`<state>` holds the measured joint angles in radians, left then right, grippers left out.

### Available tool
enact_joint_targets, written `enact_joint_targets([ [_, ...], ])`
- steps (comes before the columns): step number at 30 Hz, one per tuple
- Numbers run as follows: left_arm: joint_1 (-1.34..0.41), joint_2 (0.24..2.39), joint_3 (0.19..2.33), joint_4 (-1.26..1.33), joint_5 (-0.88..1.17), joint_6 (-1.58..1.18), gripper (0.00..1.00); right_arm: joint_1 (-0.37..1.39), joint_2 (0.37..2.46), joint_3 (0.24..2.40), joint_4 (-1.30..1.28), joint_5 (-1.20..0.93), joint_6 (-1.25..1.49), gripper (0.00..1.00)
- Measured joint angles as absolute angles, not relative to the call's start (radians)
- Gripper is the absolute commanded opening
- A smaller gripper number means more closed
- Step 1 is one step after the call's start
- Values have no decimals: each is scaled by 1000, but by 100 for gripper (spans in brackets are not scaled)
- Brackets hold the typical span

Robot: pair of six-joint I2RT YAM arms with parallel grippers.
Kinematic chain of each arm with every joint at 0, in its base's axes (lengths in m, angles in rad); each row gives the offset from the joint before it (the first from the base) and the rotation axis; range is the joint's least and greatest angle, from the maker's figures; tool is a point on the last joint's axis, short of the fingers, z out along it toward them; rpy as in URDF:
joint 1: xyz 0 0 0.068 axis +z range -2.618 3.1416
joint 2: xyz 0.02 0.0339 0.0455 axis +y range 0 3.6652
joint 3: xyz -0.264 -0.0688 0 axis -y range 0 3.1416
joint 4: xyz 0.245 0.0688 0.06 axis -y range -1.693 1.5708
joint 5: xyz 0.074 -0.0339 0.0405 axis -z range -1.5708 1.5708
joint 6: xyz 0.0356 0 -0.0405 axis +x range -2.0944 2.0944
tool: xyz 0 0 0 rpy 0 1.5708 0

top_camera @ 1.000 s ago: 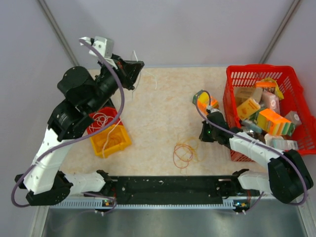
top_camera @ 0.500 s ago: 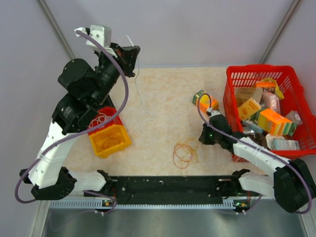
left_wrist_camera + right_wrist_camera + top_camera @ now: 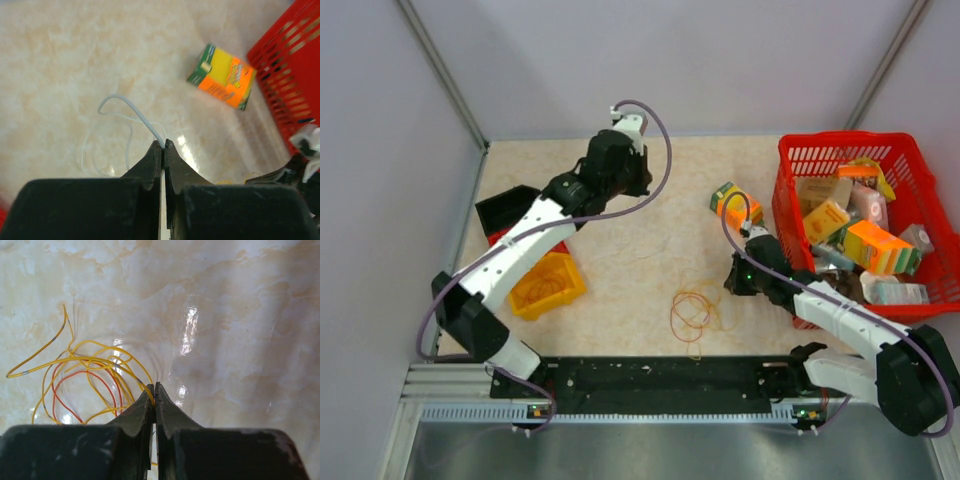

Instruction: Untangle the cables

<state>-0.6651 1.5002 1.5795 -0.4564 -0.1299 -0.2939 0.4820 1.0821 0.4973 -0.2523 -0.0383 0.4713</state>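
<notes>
Left gripper (image 3: 163, 145): black fingers (image 3: 149, 162) pressed tip to tip, pinching a white wire (image 3: 131, 106) between them. The wire is thin and smooth and rises from the tips in a hooked arch, up and to their left. Pale slack loops lie on the table (image 3: 60, 60) just beyond and left of the tips. Table pale, marbled, glossy, with glare spots. Ahead and right of this gripper lies a small carton (image 3: 222, 75), green, yellow and orange, flat on its side. Further right is a red basket (image 3: 287, 70) with slotted plastic walls.

Right gripper (image 3: 154, 388): likewise closed, nipping one of the yellow wires (image 3: 95, 360) at the tips. The yellow wires fan out left of the tips in loose overlapping loops, and a red wire (image 3: 75, 382) curls among them. One yellow end, with greyish marks, points up and left.

Change over the last second: the left arm stood high at the far left corner with the white wire dangling. It is now stretched lower, but still well above the far middle of the table. Right arm and yellow wires hardly shifted.

Containers: the basket, behind the right gripper, is crammed with cartons and packets in yellow, orange and pink. Back along the left arm sit a yellow bin (image 3: 545, 285), contents too faint to tell, and a black bin (image 3: 508, 207), now uncovered.
</notes>
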Motion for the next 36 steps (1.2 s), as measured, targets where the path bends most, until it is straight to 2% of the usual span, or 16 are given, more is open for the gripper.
enact_joint_targets([
  [12,-606,1865,1494,-580,160,-460,0,482,1080,497,-252,-39,471,0],
  [15,-607,1868,1461,-576,186,-482,6,482,1078,495,-252,-39,471,0],
  [17,-607,1868,1439,-561,191,-496,14,482,1070,489,-250,-39,471,0],
  [21,-607,1835,1353,-530,178,-516,40,482,1059,479,-249,-39,471,0],
  [23,-606,1796,1309,-532,158,-524,47,482,1058,478,-249,-39,471,0],
  [24,-605,1774,1294,-532,148,-525,55,482,1058,478,-248,-41,471,0],
  [27,-598,1711,1266,-523,131,-525,68,482,1058,478,-247,-44,471,0],
  [30,-577,1657,1244,-513,122,-522,98,482,1058,478,-247,-47,471,0],
  [36,-494,1634,1224,-485,153,-521,98,482,1058,478,-246,-52,471,0],
])
